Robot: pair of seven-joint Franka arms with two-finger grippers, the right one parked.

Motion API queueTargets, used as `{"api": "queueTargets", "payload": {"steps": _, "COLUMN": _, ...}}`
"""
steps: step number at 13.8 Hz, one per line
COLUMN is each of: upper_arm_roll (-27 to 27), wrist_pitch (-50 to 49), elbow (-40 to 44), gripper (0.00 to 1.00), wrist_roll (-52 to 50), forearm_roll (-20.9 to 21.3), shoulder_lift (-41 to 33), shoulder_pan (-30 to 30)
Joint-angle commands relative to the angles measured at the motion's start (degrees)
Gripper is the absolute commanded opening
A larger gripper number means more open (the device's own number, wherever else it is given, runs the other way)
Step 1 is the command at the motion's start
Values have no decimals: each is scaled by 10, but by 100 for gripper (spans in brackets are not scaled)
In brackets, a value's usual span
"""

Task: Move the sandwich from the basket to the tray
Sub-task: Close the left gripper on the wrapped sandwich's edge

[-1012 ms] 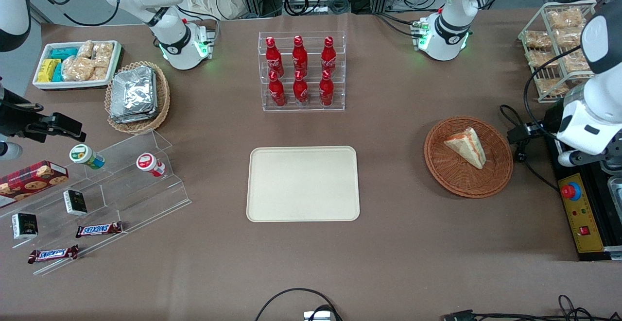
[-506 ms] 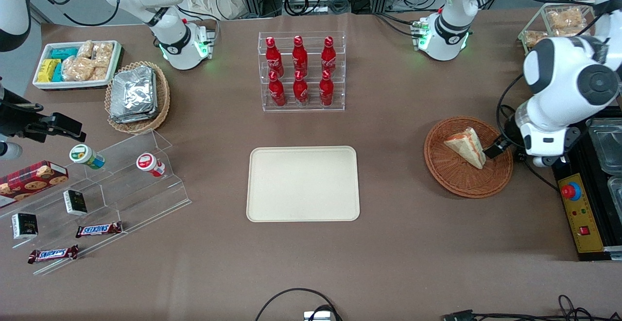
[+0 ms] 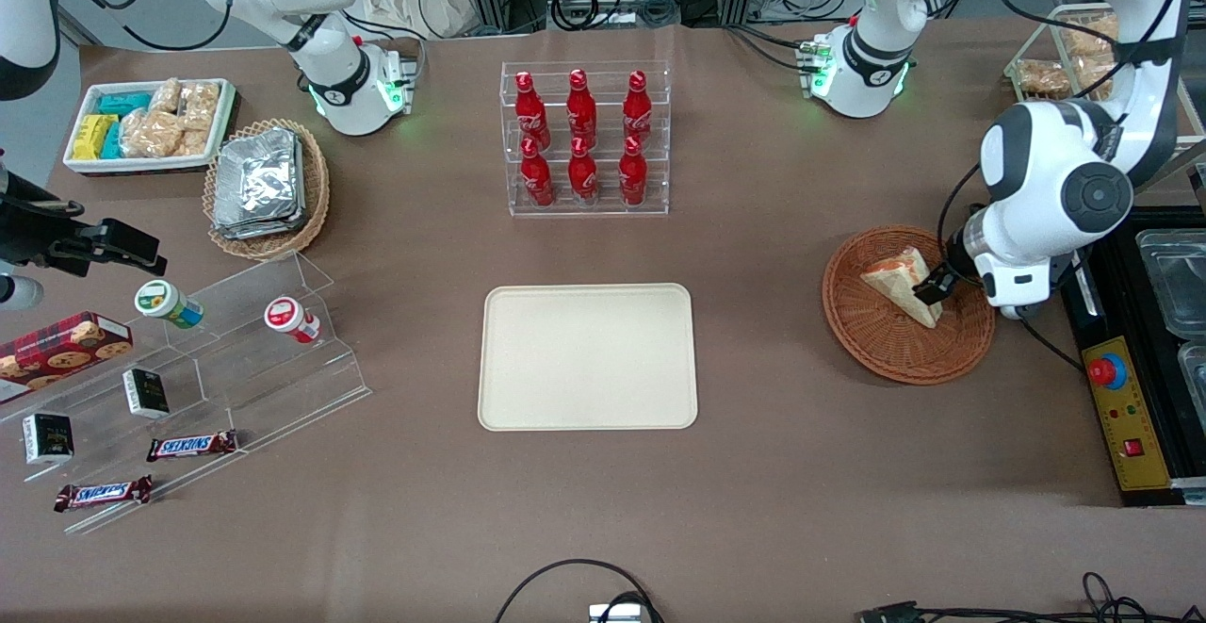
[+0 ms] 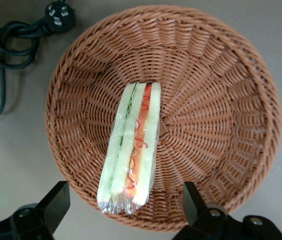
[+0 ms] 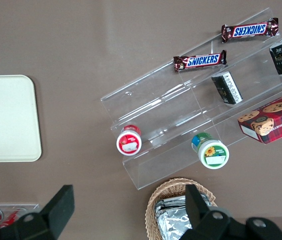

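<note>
The sandwich [image 3: 895, 282] is a wrapped pale wedge with orange-red and green layers, lying in the round reddish-brown wicker basket [image 3: 876, 340] toward the working arm's end of the table. My left gripper [image 3: 945, 286] hovers over the basket, open and empty. In the left wrist view the gripper [image 4: 123, 206] has its two black fingers [image 4: 55, 201] spread wide on either side of one end of the sandwich [image 4: 131, 145], above the basket [image 4: 221, 100] rim. The cream-beige tray [image 3: 588, 356] lies flat and bare at the table's middle.
A clear rack of red bottles [image 3: 584, 138] stands farther from the front camera than the tray. A black box with a red stop button [image 3: 1121, 406] and a black cable with plug [image 4: 11, 40] lie beside the basket. A wire rack of bagged snacks [image 3: 1074, 57] stands near the table corner.
The left arm has swung in from the table's end over the basket. Its gripper has come from outside the basket to above the sandwich. The sandwich has not moved.
</note>
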Motion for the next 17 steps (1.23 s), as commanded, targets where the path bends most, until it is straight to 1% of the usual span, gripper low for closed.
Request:
{"api": "queueTargets", "payload": {"steps": 1, "upper_arm_roll": -1, "wrist_pitch": 49, "elbow": -47, "gripper": 100, "wrist_roll": -12, "forearm_roll": 3, "shoulder_lift": -4, "shoulder_pan": 6}}
{"api": "queueTargets", "payload": {"steps": 4, "upper_arm_roll": -1, "wrist_pitch": 116, "elbow": -103, "gripper": 100, "wrist_roll": -12, "forearm_roll": 4, "shoulder_lift": 2, "shoulder_pan": 22}}
{"api": "queueTargets", "payload": {"steps": 5, "upper_arm_roll": 0, "wrist_pitch": 136, "elbow": -112, "gripper": 100, "wrist_roll": -12, "forearm_roll": 4, "shoulder_lift": 14, "shoulder_pan": 22}}
{"api": "queueTargets", "payload": {"steps": 8, "upper_arm_roll": -1, "wrist_pitch": 146, "elbow": -108, "gripper": 100, "wrist_roll": -16, "forearm_roll": -1, "shoulder_lift": 30, "shoulder_pan": 22}}
{"api": "queueTargets", "payload": {"steps": 9, "upper_arm_roll": -1, "wrist_pitch": 147, "elbow": -105, "gripper": 90, "wrist_roll": -30, "forearm_roll": -2, "shoulder_lift": 30, "shoulder_pan": 22}}
{"api": "queueTargets", "payload": {"steps": 11, "upper_arm_roll": -3, "wrist_pitch": 147, "elbow": -94, "gripper": 78, "wrist_roll": -52, "forearm_roll": -2, "shoulder_lift": 37, "shoulder_pan": 20}}
{"api": "queueTargets", "payload": {"steps": 13, "upper_arm_roll": -3, "wrist_pitch": 147, "elbow": -89, "gripper": 49, "wrist_roll": -57, "forearm_roll": 0, "shoulder_lift": 39, "shoulder_pan": 18}}
{"api": "queueTargets", "payload": {"steps": 14, "upper_arm_roll": -3, "wrist_pitch": 147, "elbow": -89, "gripper": 28, "wrist_roll": -57, "forearm_roll": 0, "shoulder_lift": 39, "shoulder_pan": 18}}
{"api": "queueTargets", "payload": {"steps": 15, "upper_arm_roll": -3, "wrist_pitch": 146, "elbow": -89, "gripper": 10, "wrist_roll": -57, "forearm_roll": 0, "shoulder_lift": 37, "shoulder_pan": 18}}
{"api": "queueTargets", "payload": {"steps": 16, "upper_arm_roll": -4, "wrist_pitch": 143, "elbow": -87, "gripper": 0, "wrist_roll": -51, "forearm_roll": 0, "shoulder_lift": 32, "shoulder_pan": 18}}
{"api": "queueTargets", "payload": {"steps": 17, "upper_arm_roll": -3, "wrist_pitch": 139, "elbow": -83, "gripper": 0, "wrist_roll": -44, "forearm_roll": 1, "shoulder_lift": 25, "shoulder_pan": 18}}
